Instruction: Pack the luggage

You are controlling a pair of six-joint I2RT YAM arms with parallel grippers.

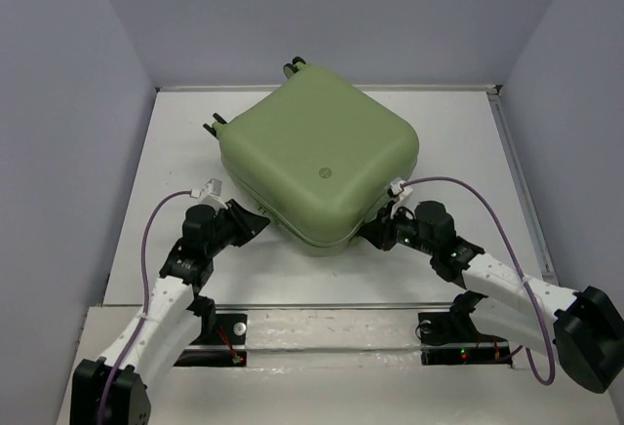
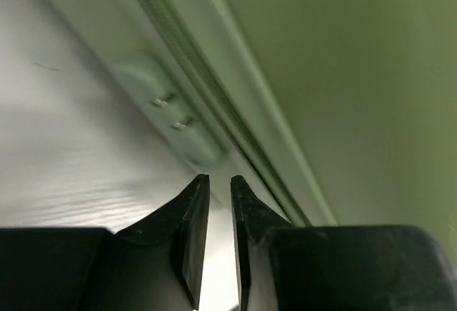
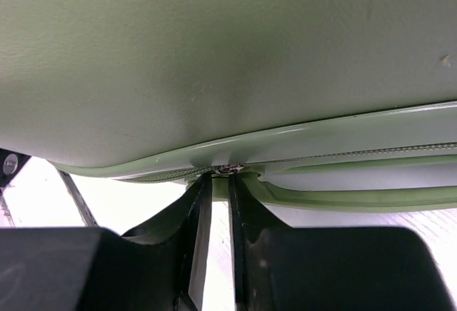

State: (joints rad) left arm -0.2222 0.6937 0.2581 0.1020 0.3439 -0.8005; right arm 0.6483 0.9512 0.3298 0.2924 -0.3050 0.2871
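Seemingly zipping: the luggage lies closed on the tabletop; right claw clenched at its seam, apparently on a zip pull; left claw clenched, empty, alongside; next, drag along the seam.

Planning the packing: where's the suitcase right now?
Top view: the luggage lies closed mid-table, wheels facing far-left, near corner between the left arm and right arm.

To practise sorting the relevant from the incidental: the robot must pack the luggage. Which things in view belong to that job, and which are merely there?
Belong to the job: luggage, left gripper, right gripper.
Merely there: table, purple cables.
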